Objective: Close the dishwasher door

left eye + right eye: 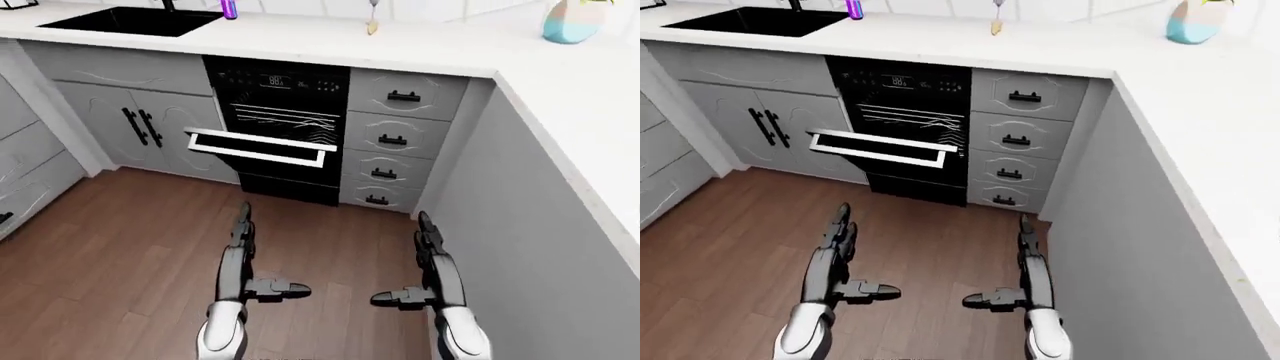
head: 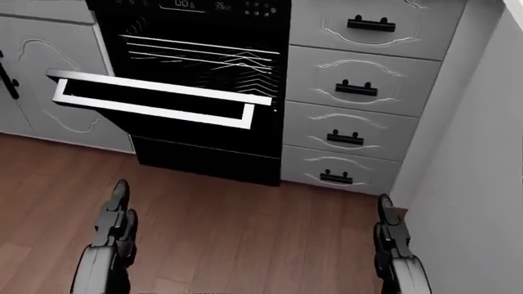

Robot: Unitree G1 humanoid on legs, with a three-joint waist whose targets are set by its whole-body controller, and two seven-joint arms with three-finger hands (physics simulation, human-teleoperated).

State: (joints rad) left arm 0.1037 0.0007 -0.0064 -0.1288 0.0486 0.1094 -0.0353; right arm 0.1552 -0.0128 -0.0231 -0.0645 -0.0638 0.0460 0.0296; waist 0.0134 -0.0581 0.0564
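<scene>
The black dishwasher [image 1: 285, 105] sits under the white counter, between grey cabinet doors and a drawer stack. Its door [image 1: 262, 152] hangs partly open, tilted out with a white top edge; racks show inside [image 2: 204, 58]. My left hand [image 1: 243, 251] is open above the wood floor, below the door and apart from it. My right hand [image 1: 428, 259] is open too, lower right, below the drawers. Neither touches anything.
A grey drawer stack [image 1: 392, 142] stands right of the dishwasher. Grey cabinet doors [image 1: 140, 124] stand left. A black sink [image 1: 130, 20] is at top left. A teal vase [image 1: 575, 21] stands on the counter [image 1: 560, 82], whose grey side panel [image 1: 520, 247] runs along the right.
</scene>
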